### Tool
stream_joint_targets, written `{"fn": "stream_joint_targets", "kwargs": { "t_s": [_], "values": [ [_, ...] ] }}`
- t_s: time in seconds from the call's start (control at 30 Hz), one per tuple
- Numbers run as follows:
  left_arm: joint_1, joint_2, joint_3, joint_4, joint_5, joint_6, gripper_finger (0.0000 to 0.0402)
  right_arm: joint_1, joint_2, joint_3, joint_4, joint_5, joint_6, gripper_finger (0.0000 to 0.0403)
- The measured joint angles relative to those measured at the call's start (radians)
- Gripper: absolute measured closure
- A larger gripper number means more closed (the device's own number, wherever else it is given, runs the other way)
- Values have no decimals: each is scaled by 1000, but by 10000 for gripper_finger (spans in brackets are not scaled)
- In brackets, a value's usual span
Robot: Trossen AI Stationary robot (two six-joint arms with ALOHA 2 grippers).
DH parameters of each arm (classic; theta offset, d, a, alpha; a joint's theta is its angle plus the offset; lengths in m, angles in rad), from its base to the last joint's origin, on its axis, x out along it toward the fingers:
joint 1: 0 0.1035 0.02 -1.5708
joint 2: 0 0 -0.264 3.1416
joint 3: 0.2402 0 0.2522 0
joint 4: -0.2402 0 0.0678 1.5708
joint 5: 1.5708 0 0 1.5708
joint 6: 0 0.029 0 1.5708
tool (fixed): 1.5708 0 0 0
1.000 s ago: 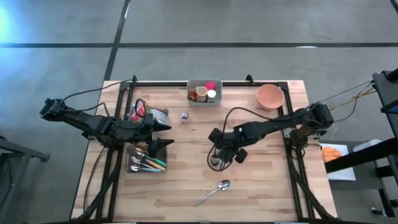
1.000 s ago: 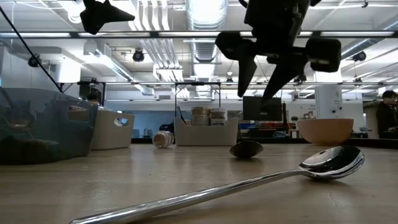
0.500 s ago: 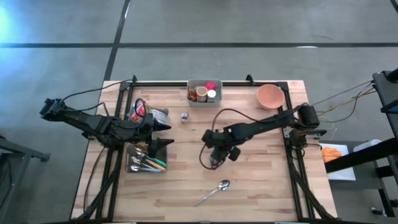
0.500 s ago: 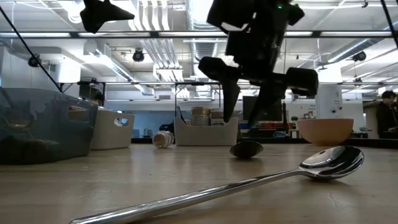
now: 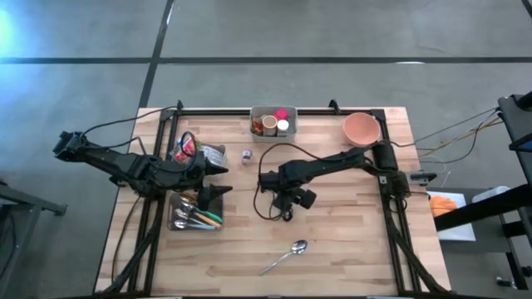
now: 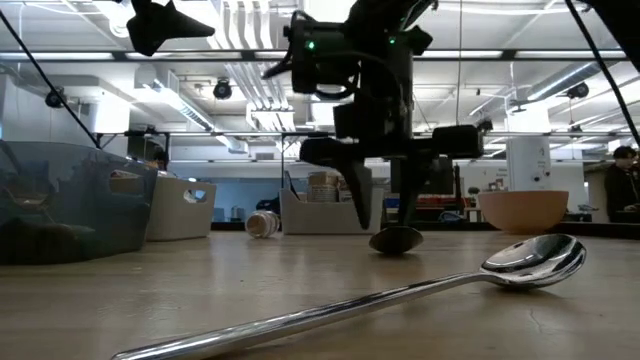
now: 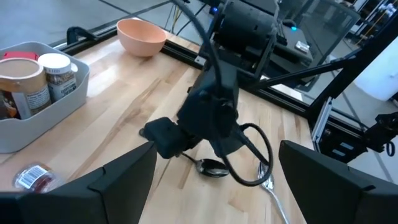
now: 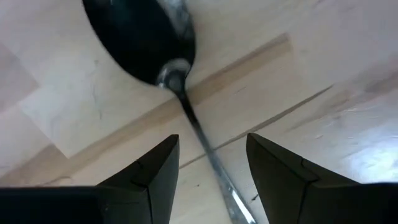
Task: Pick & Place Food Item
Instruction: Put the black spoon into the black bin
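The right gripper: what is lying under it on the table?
Under the right gripper, its fingers apart, lies a dark spoon on the wooden table. Its handle passes between the fingers; the handle's end is not visible.

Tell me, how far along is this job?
Early on: nothing looks placed yet. The right gripper points down over a dark spoon on the table, fingers either side of its handle, not closed. The left gripper waits open by the cutlery bin. Grasping and placing remain.

grey floor (image 5: 332, 33), ceiling strip lights (image 6: 330, 20) overhead.
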Motion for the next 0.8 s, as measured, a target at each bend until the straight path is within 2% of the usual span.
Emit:
{"fn": "stream_joint_targets", "kwargs": {
  "t_s": [0.2,0.57,0.67,0.8],
  "values": [
    [0,0,0,-17,0,-1,60,-1,19,-22,-10,3,-67,220],
    [0,0,0,-19,0,-2,60,1,11,-97,112,25,-85,222],
    [1,0,0,-19,0,-2,60,2,10,-112,120,26,-75,243],
    [1,0,0,-18,0,-2,60,2,12,-115,111,19,-67,305]
  ]
}}
